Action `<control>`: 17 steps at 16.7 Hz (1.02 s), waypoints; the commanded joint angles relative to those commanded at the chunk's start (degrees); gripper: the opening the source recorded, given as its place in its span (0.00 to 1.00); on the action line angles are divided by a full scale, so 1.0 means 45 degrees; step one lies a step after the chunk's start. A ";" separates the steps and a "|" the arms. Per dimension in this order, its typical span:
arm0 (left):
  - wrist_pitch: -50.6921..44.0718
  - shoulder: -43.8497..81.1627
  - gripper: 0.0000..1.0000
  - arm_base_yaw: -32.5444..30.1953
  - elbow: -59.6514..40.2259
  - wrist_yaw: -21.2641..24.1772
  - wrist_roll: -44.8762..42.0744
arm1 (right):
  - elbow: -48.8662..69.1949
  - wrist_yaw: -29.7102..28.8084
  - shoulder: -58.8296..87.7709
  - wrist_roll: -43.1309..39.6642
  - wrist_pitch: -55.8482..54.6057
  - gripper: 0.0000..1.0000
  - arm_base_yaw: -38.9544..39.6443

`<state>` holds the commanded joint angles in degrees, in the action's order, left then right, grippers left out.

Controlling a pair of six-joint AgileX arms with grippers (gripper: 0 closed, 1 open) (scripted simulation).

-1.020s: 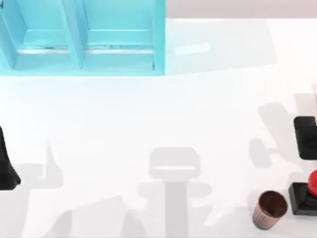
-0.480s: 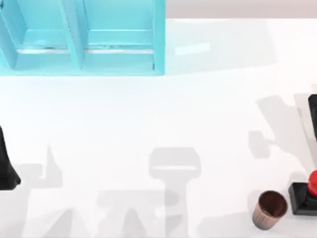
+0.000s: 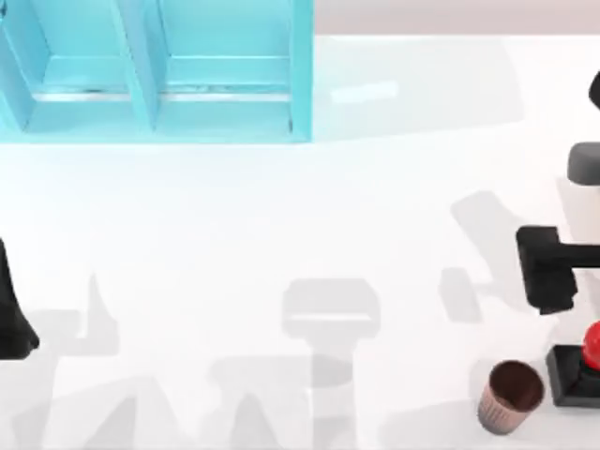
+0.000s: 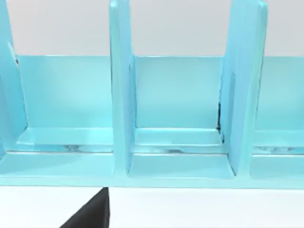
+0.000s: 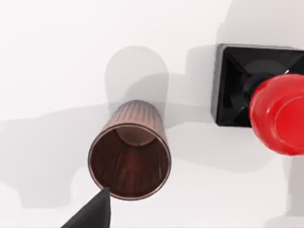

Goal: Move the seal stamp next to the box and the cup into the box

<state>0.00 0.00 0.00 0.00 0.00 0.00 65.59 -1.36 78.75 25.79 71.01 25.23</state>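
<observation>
My right gripper: above table's right edge, finger state indeterminate | cup upright beside seal stamp | left arm parked left.

Cup left of stamp; box far-left.

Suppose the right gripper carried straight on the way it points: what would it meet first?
Probably the ribbed copper-brown cup, which lies near the middle of the right wrist view, with the black-based, red-knobbed seal stamp off to one side; depth is unclear.

Matte black right arm with a grey segment.
</observation>
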 joint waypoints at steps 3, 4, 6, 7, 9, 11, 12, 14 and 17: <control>0.0000 0.0000 1.00 0.0000 0.0000 0.0000 0.0000 | -0.0801 0.0207 0.0655 0.1141 -0.0304 1.00 0.1166; 0.0000 0.0000 1.00 0.0000 0.0000 0.0000 0.0000 | -0.0958 0.0274 0.0794 0.1325 -0.0469 1.00 0.1351; 0.0000 0.0000 1.00 0.0000 0.0000 0.0000 0.0000 | -0.1005 0.0306 0.0833 0.1380 -0.0530 1.00 0.1408; 0.0000 0.0000 1.00 0.0000 0.0000 0.0000 0.0000 | -0.1005 0.0306 0.0833 0.1380 -0.0530 1.00 0.1408; 0.0000 0.0000 1.00 0.0000 0.0000 0.0000 0.0000 | -0.1008 0.0290 0.0798 0.1357 -0.0536 1.00 0.1354; 0.0000 0.0000 1.00 0.0000 0.0000 0.0000 0.0000 | -0.1410 0.0304 0.0949 0.1350 -0.1001 1.00 0.1371; 0.0000 0.0000 1.00 0.0000 0.0000 0.0000 0.0000 | -0.1718 0.0308 0.1075 0.1357 -0.1419 1.00 0.1383; 0.0000 0.0000 1.00 0.0000 0.0000 0.0000 0.0000 | -0.2469 0.0307 0.1389 0.1384 -0.2602 1.00 0.1401; 0.0000 0.0000 1.00 0.0000 0.0000 0.0000 0.0000 | -0.3625 0.0308 0.1871 0.1425 -0.4310 1.00 0.1435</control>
<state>0.00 0.00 0.00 0.00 0.00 0.00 49.28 0.02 87.17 32.20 51.62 31.69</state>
